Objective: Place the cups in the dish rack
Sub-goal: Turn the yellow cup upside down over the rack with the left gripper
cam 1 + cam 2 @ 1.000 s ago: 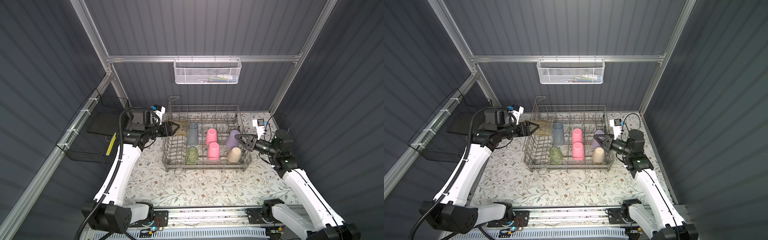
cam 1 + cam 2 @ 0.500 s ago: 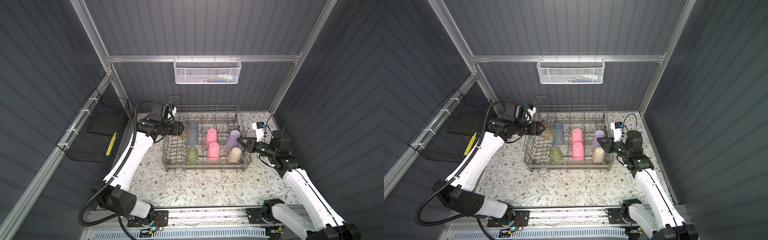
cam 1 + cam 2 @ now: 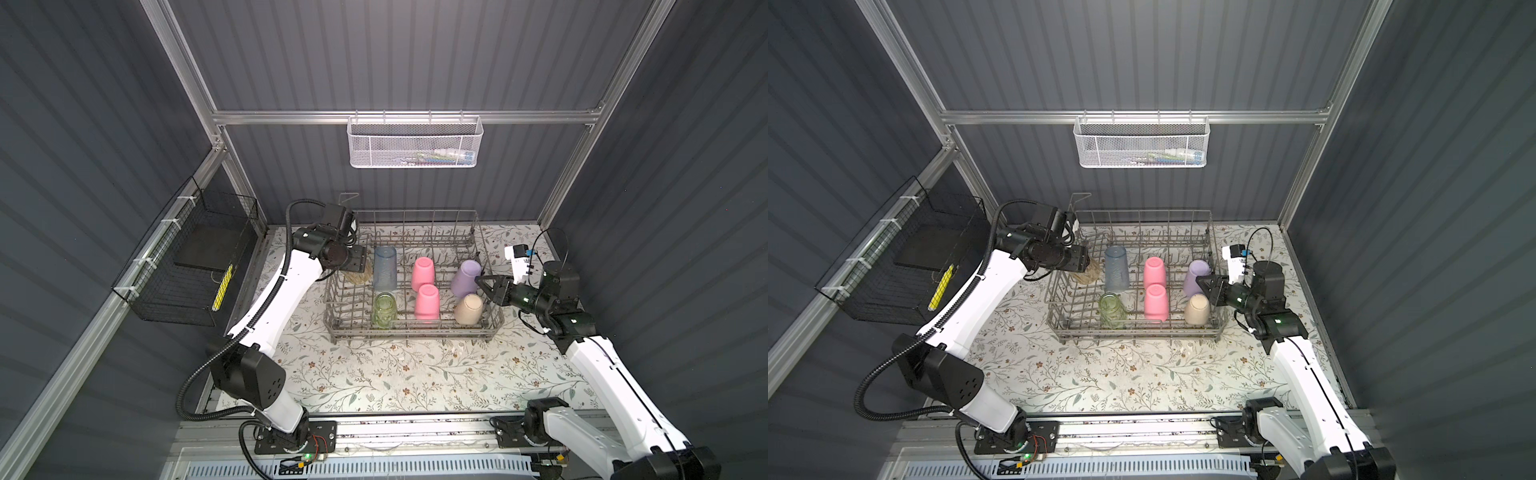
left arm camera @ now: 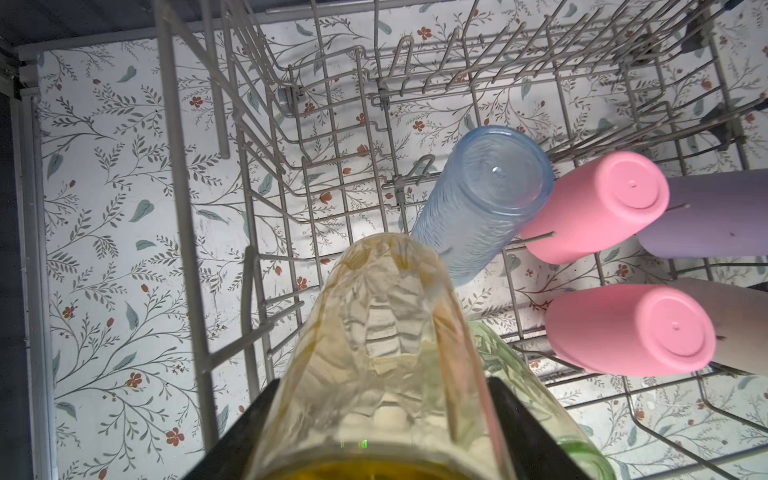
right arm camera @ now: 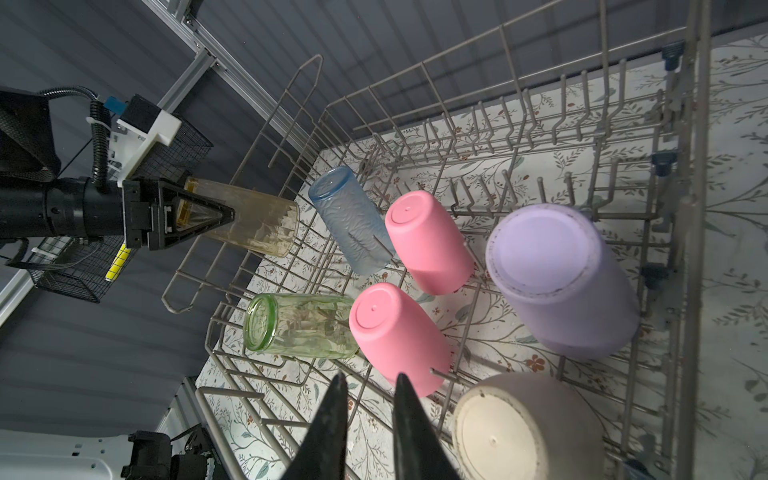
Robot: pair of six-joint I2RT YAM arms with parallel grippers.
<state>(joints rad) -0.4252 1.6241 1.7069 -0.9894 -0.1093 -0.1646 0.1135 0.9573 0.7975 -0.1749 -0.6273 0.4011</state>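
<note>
Right wrist view shows you the left gripper clamping the yellow cup above the dish rack, right gripper parted, empty.

Both top views look down from high up; wrist cameras sit close above the dish rack (seen by all).

The counter is covered by a pale sheet printed with leafy sprigs and small red-brown flowers. Directly on it stands the grey wire dish rack, set toward the far side with its long sides running left to right and its rear wire wall near the back panel. In both top views a broad strip of the patterned counter shows in front of the rack, with narrower strips at either side. In the left wrist view the print shows through the rack's wire floor.
</note>
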